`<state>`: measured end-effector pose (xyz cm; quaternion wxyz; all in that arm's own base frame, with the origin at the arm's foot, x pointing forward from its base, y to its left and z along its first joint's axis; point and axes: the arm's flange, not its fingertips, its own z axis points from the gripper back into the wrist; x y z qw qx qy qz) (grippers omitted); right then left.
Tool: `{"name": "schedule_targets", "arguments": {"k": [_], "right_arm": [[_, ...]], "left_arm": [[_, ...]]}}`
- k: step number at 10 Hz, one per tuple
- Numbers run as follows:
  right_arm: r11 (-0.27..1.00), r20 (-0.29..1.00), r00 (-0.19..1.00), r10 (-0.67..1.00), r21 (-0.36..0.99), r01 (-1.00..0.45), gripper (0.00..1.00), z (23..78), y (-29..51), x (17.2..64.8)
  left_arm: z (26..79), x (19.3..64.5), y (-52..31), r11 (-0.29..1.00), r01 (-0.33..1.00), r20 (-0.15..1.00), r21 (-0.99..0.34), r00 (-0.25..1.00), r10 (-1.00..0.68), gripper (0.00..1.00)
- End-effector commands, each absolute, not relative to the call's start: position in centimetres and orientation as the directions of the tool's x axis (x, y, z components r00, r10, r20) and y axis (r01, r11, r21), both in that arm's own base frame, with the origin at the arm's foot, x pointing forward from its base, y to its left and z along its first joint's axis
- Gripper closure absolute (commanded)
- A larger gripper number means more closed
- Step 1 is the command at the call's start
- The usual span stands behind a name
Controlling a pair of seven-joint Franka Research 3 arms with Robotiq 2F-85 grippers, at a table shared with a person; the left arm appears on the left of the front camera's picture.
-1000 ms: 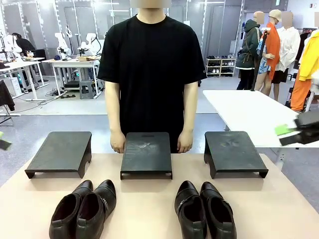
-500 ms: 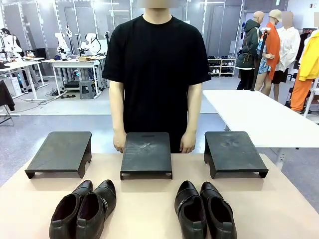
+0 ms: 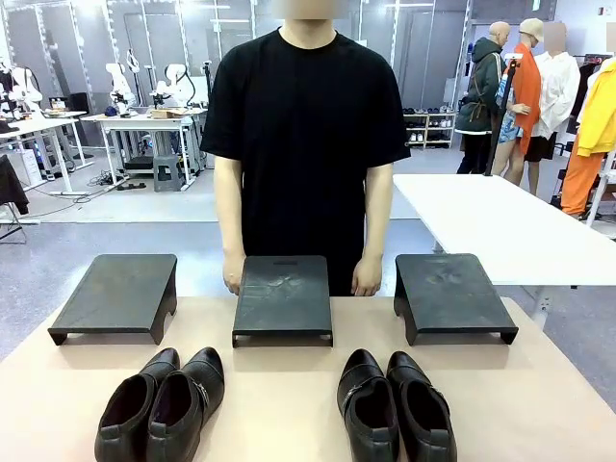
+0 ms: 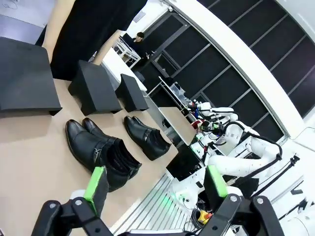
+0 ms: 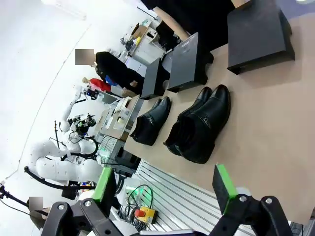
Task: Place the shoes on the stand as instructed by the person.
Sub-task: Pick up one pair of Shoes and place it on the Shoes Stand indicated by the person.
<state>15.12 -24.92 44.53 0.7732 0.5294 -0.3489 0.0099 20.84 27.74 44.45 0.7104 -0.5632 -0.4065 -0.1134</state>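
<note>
The person in a plain black T-shirt [image 3: 306, 144] has edged slightly toward the robot's right, standing at the far edge of the smooth beige table [image 3: 279, 380] behind three matte black flat-topped stands [image 3: 282, 296]. Two glossy black leather pairs of dress shoes, the left pair [image 3: 164, 404] and the right pair [image 3: 395, 412], lie on the table's near side, toes toward the stands. The left claw [image 4: 156, 179] and the right claw [image 5: 165, 183] both gape wide, holding nothing, and a grey floor [image 3: 96, 241] and a white table [image 3: 481, 221] lie beyond.

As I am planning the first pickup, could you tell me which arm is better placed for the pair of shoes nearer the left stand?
Probably the left. The left pair lies on the robot's left half of the table, and it is the nearer one before the open left gripper.
</note>
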Motion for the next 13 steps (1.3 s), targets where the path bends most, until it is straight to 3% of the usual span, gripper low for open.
{"name": "schedule_targets", "arguments": {"k": [1,2,13], "right_arm": [[0.493,0.608,0.733,-0.306,0.760,-0.424,0.00,44.0,-21.4,16.3],[0.439,0.550,0.756,-0.354,0.812,-0.385,0.00,44.5,-24.9,15.1],[0.439,0.550,0.756,-0.354,0.812,-0.385,0.00,44.5,-24.9,15.1]], "left_arm": [[44.7,22.6,25.2,0.352,0.644,0.731,-0.679,0.637,0.244,0.00],[44.5,20.8,27.7,0.340,0.619,0.705,-0.708,0.644,0.297,0.00],[44.5,20.8,27.7,0.340,0.619,0.705,-0.708,0.644,0.297,0.00]]}}
